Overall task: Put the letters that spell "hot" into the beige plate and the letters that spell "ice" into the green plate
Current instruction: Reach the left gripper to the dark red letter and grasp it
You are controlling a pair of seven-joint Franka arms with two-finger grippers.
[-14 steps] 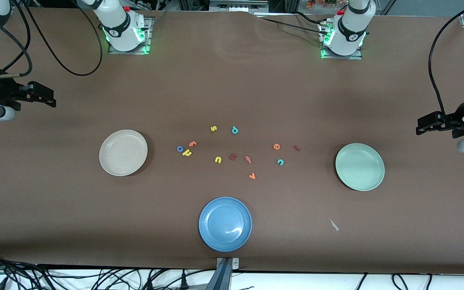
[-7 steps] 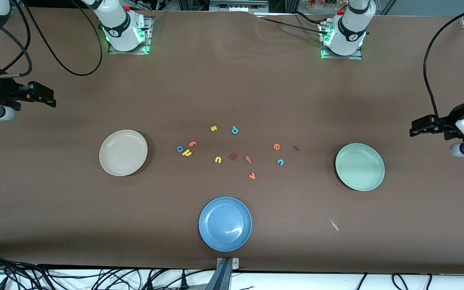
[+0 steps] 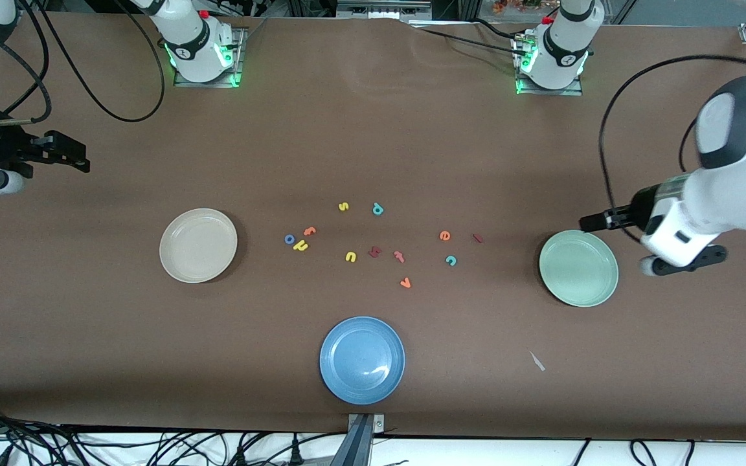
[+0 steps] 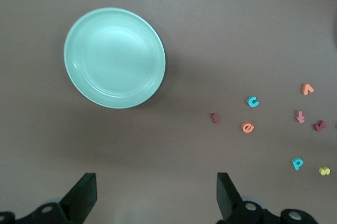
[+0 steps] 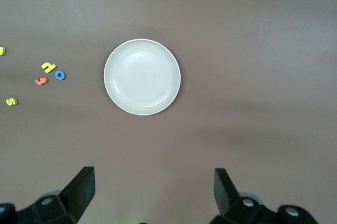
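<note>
While all six task letters lie loose on the table, both grippers hang with fingers spread wide and nothing in them.

Left gripper [image 3: 596, 222] is in the air over the table just by the rim of the green plate [image 3: 578, 268], at the left arm's end; plate bare. Dark red i [image 3: 477, 238], orange e [image 3: 445, 235] and teal c [image 3: 451, 260] sit clustered between that plate and the table's middle, well apart from the gripper. Right gripper [image 3: 75, 157] waits over the right arm's end, well apart from the beige plate [image 3: 198, 244], also bare. Beside that plate, toward the middle: blue o [image 3: 289, 239], yellow h [image 3: 300, 246] touching or nearly touching it, orange r [image 3: 309, 230] just farther from the front camera.
</note>
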